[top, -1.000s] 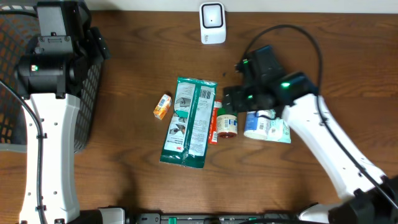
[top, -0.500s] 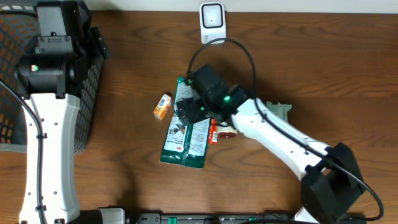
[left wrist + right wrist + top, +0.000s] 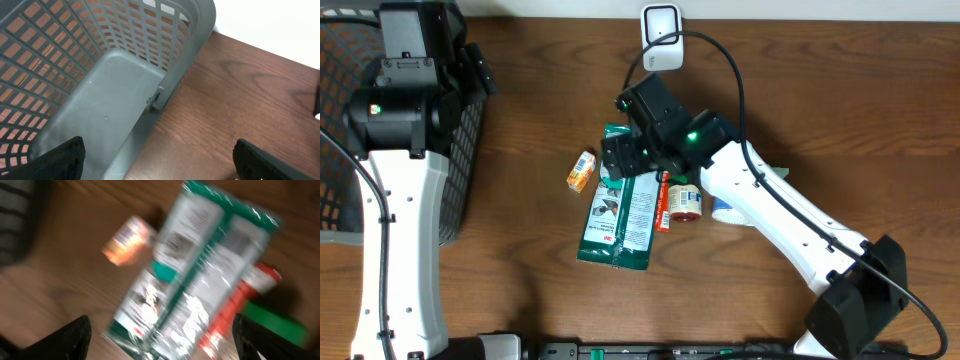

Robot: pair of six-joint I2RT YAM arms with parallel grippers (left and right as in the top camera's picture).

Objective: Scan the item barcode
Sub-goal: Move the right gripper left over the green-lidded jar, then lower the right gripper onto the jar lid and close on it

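A dark brown wooden table (image 3: 880,120) with plain grain fills nearly the whole overhead view. 1 narrow strip of pale wall (image 3: 820,7) runs along the top edge. A grey lattice basket (image 3: 330,190) stands at the left edge. Light is even, shadows soft.

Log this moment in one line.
right end effector: open, above green packet | left end effector: open, by basket | scan: not done

No wording legible anywhere, green packet (image 3: 623,200) at table centre bears white printed panels too small to read, orange box (image 3: 582,170) at its nine o'clock likewise, right wrist view blurred
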